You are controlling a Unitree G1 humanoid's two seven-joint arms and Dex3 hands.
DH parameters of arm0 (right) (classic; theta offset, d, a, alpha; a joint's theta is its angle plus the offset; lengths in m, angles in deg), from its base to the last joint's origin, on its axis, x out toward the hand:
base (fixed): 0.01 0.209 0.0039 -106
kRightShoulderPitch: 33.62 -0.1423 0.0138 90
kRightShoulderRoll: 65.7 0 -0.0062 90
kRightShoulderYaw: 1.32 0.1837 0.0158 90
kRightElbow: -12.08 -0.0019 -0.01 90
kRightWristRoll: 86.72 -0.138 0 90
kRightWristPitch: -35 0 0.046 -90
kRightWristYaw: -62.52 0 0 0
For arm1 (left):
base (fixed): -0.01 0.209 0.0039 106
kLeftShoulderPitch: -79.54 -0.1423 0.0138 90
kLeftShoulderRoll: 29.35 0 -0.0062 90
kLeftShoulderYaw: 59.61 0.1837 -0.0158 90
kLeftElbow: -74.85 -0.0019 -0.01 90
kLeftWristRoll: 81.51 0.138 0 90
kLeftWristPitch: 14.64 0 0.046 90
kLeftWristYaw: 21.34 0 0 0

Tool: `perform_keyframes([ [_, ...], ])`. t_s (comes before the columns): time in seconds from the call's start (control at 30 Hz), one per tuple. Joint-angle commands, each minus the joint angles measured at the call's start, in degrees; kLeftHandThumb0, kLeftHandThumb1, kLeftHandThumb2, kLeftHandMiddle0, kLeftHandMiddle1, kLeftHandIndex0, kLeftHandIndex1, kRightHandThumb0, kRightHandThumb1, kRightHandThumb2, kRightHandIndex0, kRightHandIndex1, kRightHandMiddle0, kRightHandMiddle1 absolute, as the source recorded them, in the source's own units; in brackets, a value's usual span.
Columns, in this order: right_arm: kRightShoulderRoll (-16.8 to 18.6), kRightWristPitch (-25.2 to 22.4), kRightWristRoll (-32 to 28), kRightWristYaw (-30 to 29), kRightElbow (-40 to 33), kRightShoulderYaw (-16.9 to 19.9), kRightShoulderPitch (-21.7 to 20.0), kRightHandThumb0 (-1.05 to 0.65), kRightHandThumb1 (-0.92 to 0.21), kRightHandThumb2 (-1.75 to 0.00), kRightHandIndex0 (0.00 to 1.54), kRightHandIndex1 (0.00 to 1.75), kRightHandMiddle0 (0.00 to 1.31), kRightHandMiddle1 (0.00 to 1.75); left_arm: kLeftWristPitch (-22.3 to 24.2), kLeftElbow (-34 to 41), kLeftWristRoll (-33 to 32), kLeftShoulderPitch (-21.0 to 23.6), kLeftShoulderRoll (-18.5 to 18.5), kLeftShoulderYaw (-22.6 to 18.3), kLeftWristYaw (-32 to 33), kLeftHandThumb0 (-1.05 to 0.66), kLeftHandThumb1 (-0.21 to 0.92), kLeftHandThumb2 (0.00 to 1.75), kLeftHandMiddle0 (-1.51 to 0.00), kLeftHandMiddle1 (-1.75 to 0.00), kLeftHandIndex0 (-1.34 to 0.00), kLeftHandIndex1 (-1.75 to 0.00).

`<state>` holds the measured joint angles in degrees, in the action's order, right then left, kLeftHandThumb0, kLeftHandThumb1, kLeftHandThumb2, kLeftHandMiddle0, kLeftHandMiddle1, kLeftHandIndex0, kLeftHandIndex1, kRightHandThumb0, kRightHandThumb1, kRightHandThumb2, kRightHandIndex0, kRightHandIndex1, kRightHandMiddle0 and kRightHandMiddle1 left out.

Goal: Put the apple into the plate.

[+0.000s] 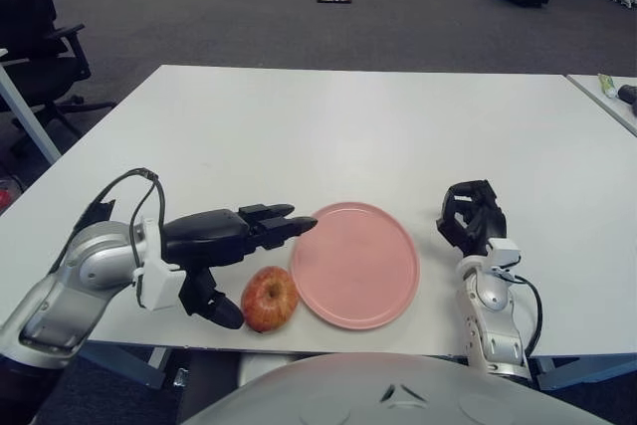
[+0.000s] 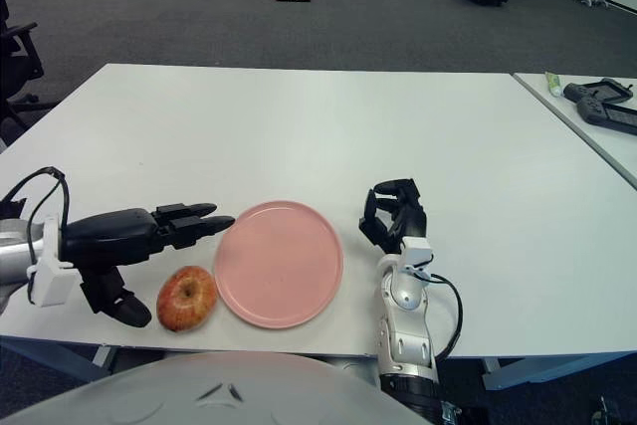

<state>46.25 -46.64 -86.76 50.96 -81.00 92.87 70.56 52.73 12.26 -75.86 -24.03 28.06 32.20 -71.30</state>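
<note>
A red-yellow apple lies on the white table near its front edge, just left of an empty pink plate. My left hand is open and straddles the apple. Its long fingers stretch out level behind and above the fruit, reaching toward the plate's left rim. Its thumb sits close by the apple's left side, and I cannot tell whether it touches. My right hand shows to the right of the plate with curled fingers, holding nothing.
The apple and plate sit close to the table's front edge. A second table at the far right carries a black controller and a small tube. A black office chair stands off the table's left side.
</note>
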Motion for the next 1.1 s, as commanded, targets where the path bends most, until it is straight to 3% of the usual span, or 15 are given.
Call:
perform_keyframes([
  [0.0, 0.3, 0.3, -0.2, 0.3, -1.1, 0.0, -0.4, -0.40, -0.61, -0.95, 0.66, 1.75, 0.39, 1.75, -1.2, -0.2, 1.4, 0.2, 0.1, 0.6, 1.1, -0.81, 0.48, 0.76, 0.00, 0.00, 0.00, -0.05],
  [0.5, 0.6, -0.1, -0.4, 0.0, -1.8, 0.2, 0.1, -0.40, -0.62, -0.94, 0.63, 1.75, 0.38, 1.75, -4.0, -1.2, 6.7, 0.7, 1.8, 4.6, 3.3, -0.78, 0.44, 0.80, -0.02, -0.02, 0.00, -0.22],
  [1.07, 0.4, -0.2, -0.4, 0.2, -2.4, 0.3, 0.6, -0.39, -0.62, -0.94, 0.62, 1.75, 0.38, 1.75, -5.5, -1.7, 13.0, 0.1, 2.5, 8.6, 5.3, -0.79, 0.45, 0.82, -0.01, -0.02, 0.00, -0.21],
])
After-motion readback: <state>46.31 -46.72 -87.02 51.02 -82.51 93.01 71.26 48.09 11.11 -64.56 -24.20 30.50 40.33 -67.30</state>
